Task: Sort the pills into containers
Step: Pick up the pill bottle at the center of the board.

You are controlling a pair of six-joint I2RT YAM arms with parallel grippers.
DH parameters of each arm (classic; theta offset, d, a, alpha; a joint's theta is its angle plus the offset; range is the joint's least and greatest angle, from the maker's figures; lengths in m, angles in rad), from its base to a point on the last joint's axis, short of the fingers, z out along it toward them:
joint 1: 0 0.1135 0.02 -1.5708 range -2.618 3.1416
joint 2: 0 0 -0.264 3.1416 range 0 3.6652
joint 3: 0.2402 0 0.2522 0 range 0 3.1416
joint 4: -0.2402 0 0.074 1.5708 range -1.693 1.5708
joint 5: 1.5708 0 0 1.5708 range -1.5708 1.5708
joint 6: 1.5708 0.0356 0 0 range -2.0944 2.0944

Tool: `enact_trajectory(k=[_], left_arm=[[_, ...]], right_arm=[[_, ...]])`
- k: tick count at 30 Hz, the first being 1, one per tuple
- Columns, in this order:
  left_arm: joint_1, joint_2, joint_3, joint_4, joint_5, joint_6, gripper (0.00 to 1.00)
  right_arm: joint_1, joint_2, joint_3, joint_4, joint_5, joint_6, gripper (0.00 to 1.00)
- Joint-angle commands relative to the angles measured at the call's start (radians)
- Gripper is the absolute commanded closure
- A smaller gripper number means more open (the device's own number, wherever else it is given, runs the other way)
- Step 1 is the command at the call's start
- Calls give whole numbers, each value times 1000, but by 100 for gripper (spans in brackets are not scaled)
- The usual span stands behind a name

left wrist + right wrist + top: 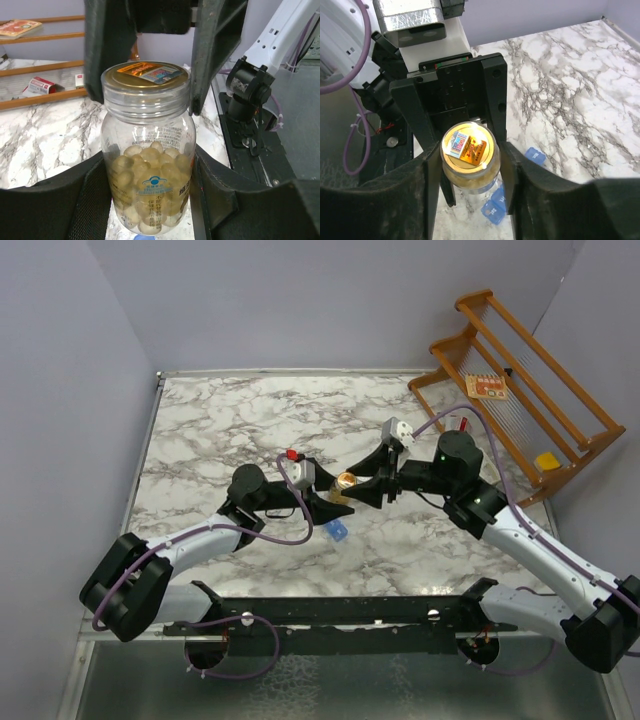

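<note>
Left arm: stretched from the near left corner toward the middle of the marble table, wrist raised, fingers pointing right and far.
Left gripper: clenched on the lower body of the clear bottle, one finger against each side of it.
Right arm: bent in from the near right corner, wrist turned left toward the left gripper, both meeting at the middle of the table.
Right gripper: loosely around the gold lid of the same bottle, one finger on each side of the lid.
Bottle: upright between the two grippers, lid on; its bottom is well above the table.
Pills: pale yellow, rounded, heaped inside the bottle to about half of its height.
Containers: translucent blue strip lying flat on the table under and just near of the bottle, partly hidden behind a right finger; contents too small to tell.
In the way: both pairs of fingers and the bottle cover most of the strip in the two wrist views.
Around: wooden rack at the far right corner, well apart from the grippers, with an orange printed card and a small yellow piece on it.
</note>
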Motion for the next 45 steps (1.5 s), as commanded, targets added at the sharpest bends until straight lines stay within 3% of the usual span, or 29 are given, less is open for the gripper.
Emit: enact_trajectory(k=[1, 4, 10, 15, 20, 23, 25, 27, 28, 29, 32, 34, 35, 38, 45], left_arm=[[0, -11, -11, 29, -30, 16, 100], [0, -7, -12, 27, -45, 16, 100], [-1, -14, -9, 5, -78, 31, 100], [0, -39, -14, -22, -114, 49, 100], [1, -57, -17, -52, -153, 71, 100], [-1, -70, -27, -54, -157, 75, 100], [-1, -84, -34, -55, -170, 81, 100], [0, -97, -42, -56, -187, 86, 100], [-1, -101, -43, -56, -194, 89, 100], [0, -104, -43, -57, -200, 91, 100], [0, -95, -40, -61, -209, 90, 100], [0, -80, -36, -61, -217, 89, 100], [0, -73, -36, -60, -222, 86, 100], [0, -59, -32, -60, -242, 81, 100], [0, -48, -8, -60, -289, 84, 100]], right_arm=[[-1, -45, -29, 116, 75, 15, 35], [-2, -78, -52, 167, 121, 36, 13], [-1, -119, -96, 244, 213, 88, 12], [-1, -151, -175, 426, 343, 276, 12], [-1, -28, -92, 353, 304, 322, 11], [-1, -8, -121, 419, 332, 332, 11], [-1, -33, -177, 514, 376, 349, 21], [-1, -62, -211, 596, 401, 348, 55], [-1, -74, -200, 576, 430, 350, 65], [-1, -81, -179, 523, 455, 350, 66], [-1, -89, -124, 399, 411, 266, 49], [-1, -123, -189, 500, 366, 257, 26], [-1, -137, -215, 546, 368, 265, 23], [-1, -145, -206, 508, 385, 260, 28], [0, -88, -199, 472, 355, 267, 26]])
